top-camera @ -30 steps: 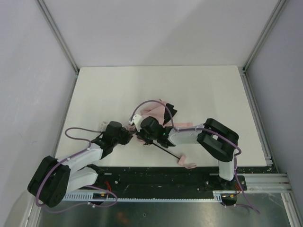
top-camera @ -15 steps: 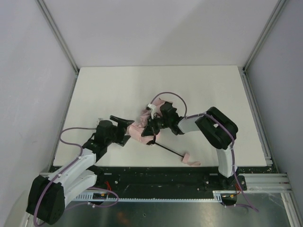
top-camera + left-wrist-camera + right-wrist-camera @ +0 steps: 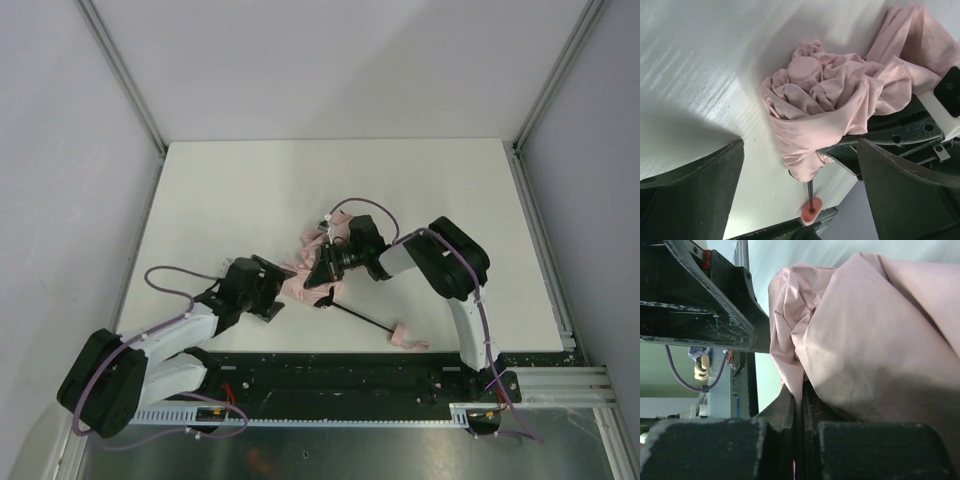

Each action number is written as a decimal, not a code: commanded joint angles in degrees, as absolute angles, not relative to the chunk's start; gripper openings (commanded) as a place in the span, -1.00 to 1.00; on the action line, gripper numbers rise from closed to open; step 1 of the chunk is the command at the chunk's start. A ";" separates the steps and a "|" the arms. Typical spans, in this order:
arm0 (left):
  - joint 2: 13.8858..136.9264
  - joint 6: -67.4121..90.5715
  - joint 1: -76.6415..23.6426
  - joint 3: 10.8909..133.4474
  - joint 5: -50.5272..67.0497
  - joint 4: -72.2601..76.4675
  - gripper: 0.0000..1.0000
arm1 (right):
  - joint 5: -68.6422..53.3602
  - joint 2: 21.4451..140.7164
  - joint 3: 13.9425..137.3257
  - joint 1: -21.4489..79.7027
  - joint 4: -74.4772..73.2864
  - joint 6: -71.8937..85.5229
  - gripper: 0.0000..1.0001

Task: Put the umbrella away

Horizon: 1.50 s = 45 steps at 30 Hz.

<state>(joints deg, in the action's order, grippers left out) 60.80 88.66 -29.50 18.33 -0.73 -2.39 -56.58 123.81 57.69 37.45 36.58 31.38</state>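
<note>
Half done at most: the umbrella is bunched, shaft out, right gripper pinching it, left gripper spread empty.

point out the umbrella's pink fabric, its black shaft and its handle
umbrella fabric (image 3: 825, 95), left wrist view, middle of bunched folds
umbrella shaft (image 3: 360, 317), top view, middle of bare rod
umbrella handle (image 3: 405, 338), top view, pink end piece

Bunched pink umbrella, apparently pinched

White table: bunched pink umbrella lies near front centre, black shaft and handle toward the near edge.
</note>
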 commanded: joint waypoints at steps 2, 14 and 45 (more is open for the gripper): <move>66.27 90.47 -31.70 21.91 -8.63 -2.10 0.92 | -54.37 130.62 54.84 36.73 23.80 30.92 -1.00; 78.78 89.75 -33.62 25.85 -13.59 -2.11 0.06 | -55.11 130.51 58.33 36.34 18.67 27.77 -1.00; 76.95 86.83 -33.65 26.18 -10.97 -1.70 -1.00 | 12.80 107.85 66.20 58.28 -3.50 -6.03 0.56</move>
<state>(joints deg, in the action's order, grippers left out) 77.14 87.00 -33.63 26.70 -10.07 1.78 1.04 104.25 66.48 57.82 -6.98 -1.26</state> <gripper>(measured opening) 0.006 0.775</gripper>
